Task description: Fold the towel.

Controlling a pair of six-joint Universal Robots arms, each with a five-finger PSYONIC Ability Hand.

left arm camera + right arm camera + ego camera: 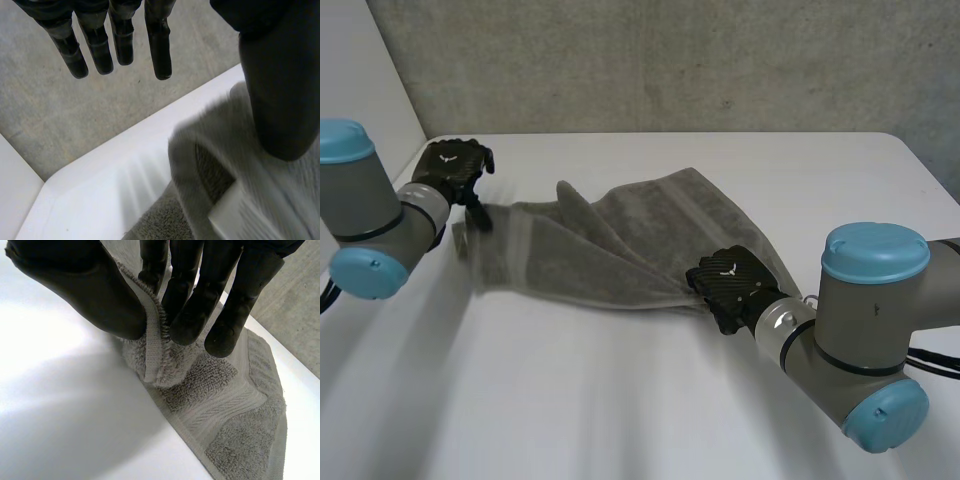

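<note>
A grey towel lies rumpled across the middle of the white table. My left hand hovers over the towel's left end with straight, spread fingers. Nothing is between them and the thumb. In the left wrist view the towel's end and its white label sit blurred below the thumb. My right hand is at the towel's near right edge. Its thumb and fingers pinch a bunched fold of the towel, lifted just off the table.
A grey concrete wall stands behind the table's far edge, and a white panel rises at the far left. Bare tabletop stretches in front of the towel and to its right.
</note>
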